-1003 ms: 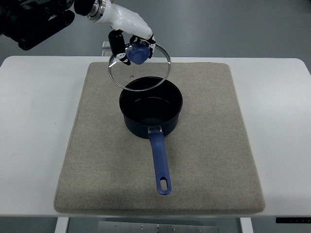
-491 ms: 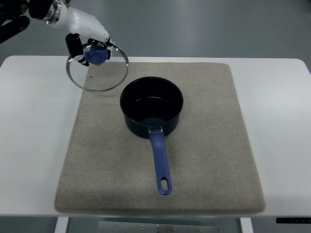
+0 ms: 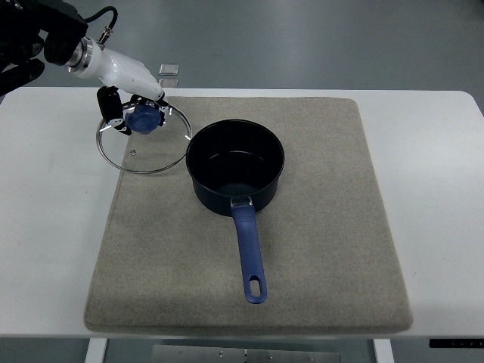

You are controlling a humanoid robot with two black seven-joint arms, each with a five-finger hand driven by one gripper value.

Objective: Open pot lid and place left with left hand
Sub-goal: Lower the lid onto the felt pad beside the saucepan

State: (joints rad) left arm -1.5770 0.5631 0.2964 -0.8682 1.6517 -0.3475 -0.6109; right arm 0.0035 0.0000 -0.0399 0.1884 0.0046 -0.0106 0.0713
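entering from the left edge: the left hand [image 3: 130, 106], white, fingers curling closed around the blue knob [image 3: 141, 118] of the glass lid [image 3: 143, 138]. right hand not showing anywhere.

hanging directly beneath that hand: the lid, knob up, disc tilting a little rather than lying flat. straddling the left edge of the grey mat [image 3: 318, 249], part over the mat and part over the white table [image 3: 45, 227]. cannot tell whether the rim is touching the surface or hovering just above it.

sitting just to the right of the lid: the open pot [image 3: 235, 167], dark inside, near the middle of the mat. lid rim nearly meeting the pot wall at its right side; cannot tell whether touching. blue pot handle [image 3: 249, 255] running toward the near edge, its long axis pointing away from the lid.

judging the lift as done and the set-down as pending: needing a lowering to the left of the pot, levelling the disc, then releasing the knob. risking a knock against the pot wall given the close spacing.
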